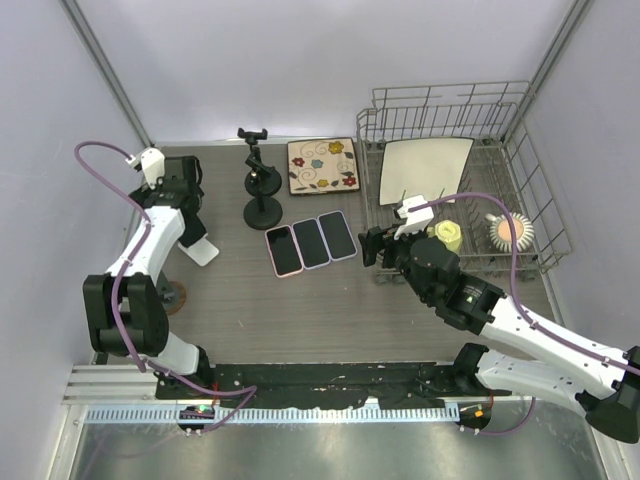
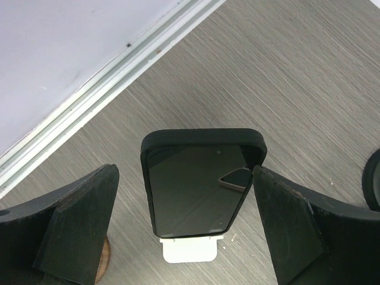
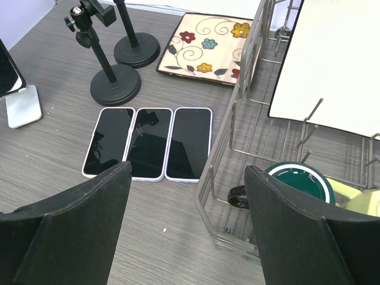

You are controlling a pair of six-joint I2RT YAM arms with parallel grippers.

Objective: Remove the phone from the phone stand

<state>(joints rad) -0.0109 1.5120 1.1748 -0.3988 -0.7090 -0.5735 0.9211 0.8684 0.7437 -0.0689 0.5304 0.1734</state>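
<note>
A black phone [image 2: 199, 181] leans upright on a small white phone stand [image 2: 189, 249] at the table's left side. The stand's base shows in the top view [image 1: 203, 250]; the phone there is mostly hidden under the arm. My left gripper [image 2: 184, 172] is open and straddles the phone's top. Its right finger [image 2: 291, 219] is at the phone's edge and its left finger [image 2: 80, 222] stands apart. My right gripper [image 1: 372, 245] is open and empty, high over the table by the dish rack's front left corner. The right wrist view shows the phone [image 3: 7, 74] and stand [image 3: 24, 107] at its left edge.
Three phones [image 1: 310, 242] lie flat side by side mid-table. Two black clamp stands [image 1: 262, 195] and a flowered mat [image 1: 322, 165] are behind them. A wire dish rack [image 1: 520, 150] at the right holds a white board [image 1: 425, 170] and cups. The left wall rail [image 2: 107, 77] is close.
</note>
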